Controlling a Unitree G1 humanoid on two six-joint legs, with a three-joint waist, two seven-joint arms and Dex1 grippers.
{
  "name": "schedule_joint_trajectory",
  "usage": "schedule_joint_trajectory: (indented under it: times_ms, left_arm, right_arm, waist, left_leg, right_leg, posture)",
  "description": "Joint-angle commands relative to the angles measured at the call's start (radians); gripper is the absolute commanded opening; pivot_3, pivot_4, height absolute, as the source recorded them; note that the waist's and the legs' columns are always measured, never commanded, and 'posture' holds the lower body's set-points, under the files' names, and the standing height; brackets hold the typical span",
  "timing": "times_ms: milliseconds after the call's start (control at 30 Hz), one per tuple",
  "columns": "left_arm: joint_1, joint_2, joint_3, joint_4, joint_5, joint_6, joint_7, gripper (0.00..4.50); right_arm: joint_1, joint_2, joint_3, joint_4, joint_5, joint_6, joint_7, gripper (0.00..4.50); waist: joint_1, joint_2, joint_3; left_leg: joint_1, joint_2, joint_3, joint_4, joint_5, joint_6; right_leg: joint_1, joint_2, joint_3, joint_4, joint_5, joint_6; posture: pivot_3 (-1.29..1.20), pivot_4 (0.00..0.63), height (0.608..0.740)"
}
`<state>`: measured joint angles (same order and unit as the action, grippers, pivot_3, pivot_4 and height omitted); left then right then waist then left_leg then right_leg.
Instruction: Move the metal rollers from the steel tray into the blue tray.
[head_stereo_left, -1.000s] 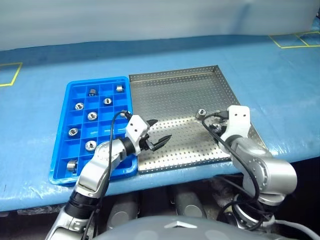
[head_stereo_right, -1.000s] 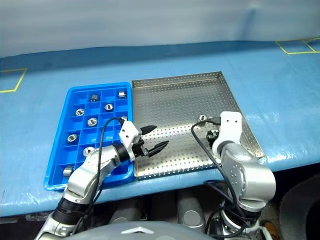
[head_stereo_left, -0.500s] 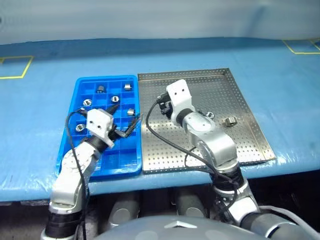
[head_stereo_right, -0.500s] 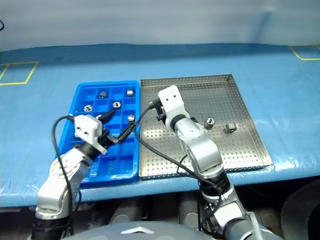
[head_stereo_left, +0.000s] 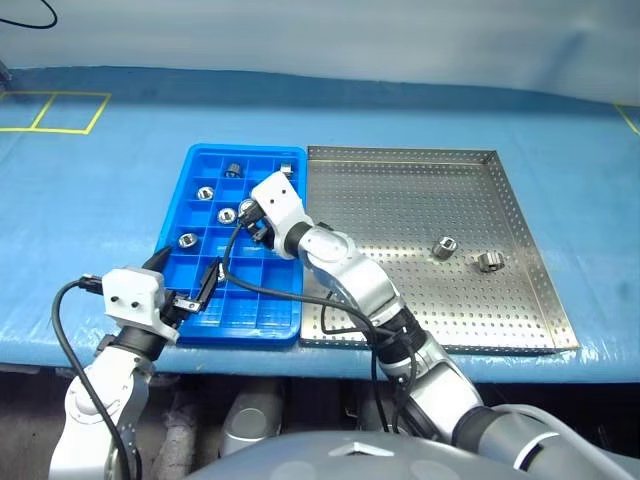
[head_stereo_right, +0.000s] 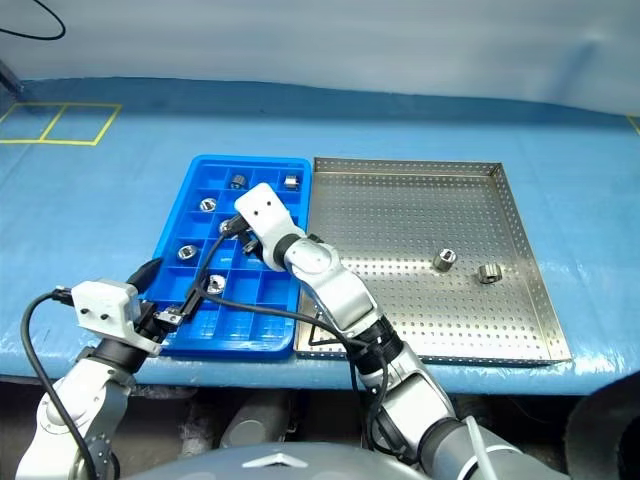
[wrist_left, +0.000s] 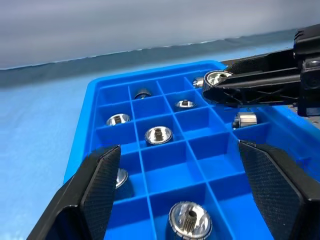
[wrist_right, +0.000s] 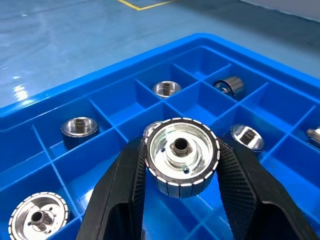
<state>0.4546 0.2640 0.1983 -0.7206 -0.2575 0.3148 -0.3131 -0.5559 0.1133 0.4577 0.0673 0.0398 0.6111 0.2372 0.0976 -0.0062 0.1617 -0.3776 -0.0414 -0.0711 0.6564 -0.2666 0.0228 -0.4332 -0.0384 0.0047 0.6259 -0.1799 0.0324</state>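
Note:
The blue tray (head_stereo_left: 240, 335) lies left of the steel tray (head_stereo_left: 400, 200), edge to edge. Several metal rollers (head_stereo_left: 205, 192) sit one to a compartment in the blue tray. Two rollers (head_stereo_left: 443, 247) (head_stereo_left: 488, 261) rest on the steel tray's right half. My right gripper (wrist_right: 181, 165) hangs over the middle of the blue tray, shut on a roller (wrist_right: 181, 156) held by its rim with its holed face towards the wrist camera. My left gripper (wrist_left: 176, 149) hovers open at the blue tray's near left corner with nothing between its fingers (wrist_left: 95, 190).
Both trays lie on a blue table covering (head_stereo_left: 90, 230) close to the table's front edge. Yellow tape squares (head_stereo_left: 55, 110) mark the far left. The right arm (head_stereo_left: 345, 270) stretches across the seam between the trays.
The camera has swung left. My right gripper carried a roller from the steel tray leftwards over the blue tray. My left gripper drew back and left, off the steel tray's corner.

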Motion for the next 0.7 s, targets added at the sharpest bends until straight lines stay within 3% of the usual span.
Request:
schedule_joint_trajectory:
  times_ms: [33, 333, 467, 567, 700]
  left_arm:
    - [-0.005, -0.005, -0.003, -0.051, -0.014, -0.028, 0.003, 4.12]
    - [-0.034, 0.004, -0.024, -0.034, -0.021, -0.013, -0.007, 4.12]
    - [-0.061, 0.014, -0.041, -0.021, -0.032, -0.002, -0.02, 4.12]
    - [-0.087, 0.023, -0.057, -0.006, -0.036, 0.001, -0.028, 4.12]
    - [-0.166, 0.034, -0.117, 0.047, -0.036, 0.012, -0.056, 4.12]
  right_arm:
    - [0.005, 0.02, 0.006, 0.003, -0.007, -0.025, 0.017, 1.7]
    - [0.08, 0.001, 0.027, -0.07, -0.005, 0.067, 0.05, 1.7]
    - [0.102, -0.013, 0.022, -0.121, -0.013, 0.11, 0.046, 3.03]
    - [0.106, -0.012, -0.021, -0.175, -0.017, 0.117, 0.016, 3.03]
    - [0.117, -0.042, -0.187, -0.279, -0.037, 0.16, -0.089, 3.03]
  waist:
    - [0.003, 0.0, 0.0]
    - [0.002, 0.0, 0.0]
    - [0.0, 0.0, 0.0]
    - [-0.003, 0.0, 0.0]
    - [-0.004, 0.0, 0.0]
  left_leg:
    - [0.0, 0.0, -0.001, 0.0, 0.0, 0.0]
    - [0.0, 0.0, -0.006, -0.002, 0.001, -0.004]
    - [0.0, 0.001, -0.008, -0.003, 0.002, -0.005]
    - [0.0, 0.0, -0.009, -0.003, 0.002, -0.006]
    - [0.0, 0.0, -0.01, -0.003, 0.003, -0.007]
  right_leg:
    - [0.0, 0.0, -0.001, 0.0, 0.0, 0.0]
    - [0.001, 0.0, -0.006, 0.0, -0.002, -0.003]
    - [0.001, 0.0, -0.007, 0.0, -0.003, -0.005]
    - [0.001, 0.0, -0.008, 0.0, -0.003, -0.005]
    - [0.002, 0.0, -0.008, 0.0, -0.003, -0.005]
  posture:
    - [0.34, 0.15, 0.74]
    - [0.3, 0.15, 0.74]
    - [0.27, 0.15, 0.74]
    - [0.23, 0.15, 0.74]
    - [0.16, 0.15, 0.74]
